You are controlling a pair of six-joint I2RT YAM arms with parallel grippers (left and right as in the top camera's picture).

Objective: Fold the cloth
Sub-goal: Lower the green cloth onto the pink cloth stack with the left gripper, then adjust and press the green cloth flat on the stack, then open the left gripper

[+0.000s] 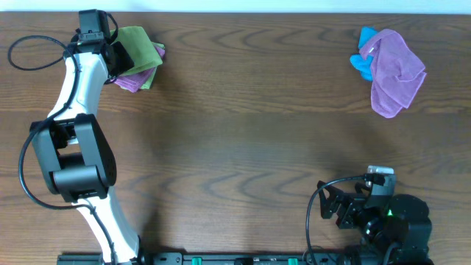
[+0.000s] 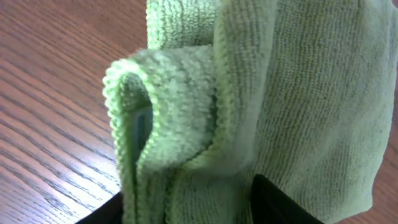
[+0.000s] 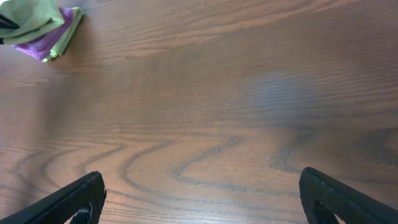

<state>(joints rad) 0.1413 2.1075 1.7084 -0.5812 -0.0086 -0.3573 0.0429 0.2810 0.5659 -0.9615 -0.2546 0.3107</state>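
Note:
The lime-green cloth (image 1: 140, 46) lies bunched and folded at the table's far left, on top of a purple cloth (image 1: 132, 81). My left gripper (image 1: 118, 55) is at its left edge. In the left wrist view the green cloth (image 2: 249, 106) fills the frame, and its folded layers sit between the two dark fingers of the left gripper (image 2: 186, 211), which is about half open. My right gripper (image 1: 331, 206) is open and empty near the front right of the table. In the right wrist view the fingers of the right gripper (image 3: 202, 199) are spread wide over bare wood, and the cloth (image 3: 34, 15) shows far off.
A crumpled purple cloth (image 1: 397, 73) lies at the far right on a small bright blue cloth (image 1: 364, 59). The purple cloth under the green one also shows in the right wrist view (image 3: 43, 43). The table is dark brown wood.

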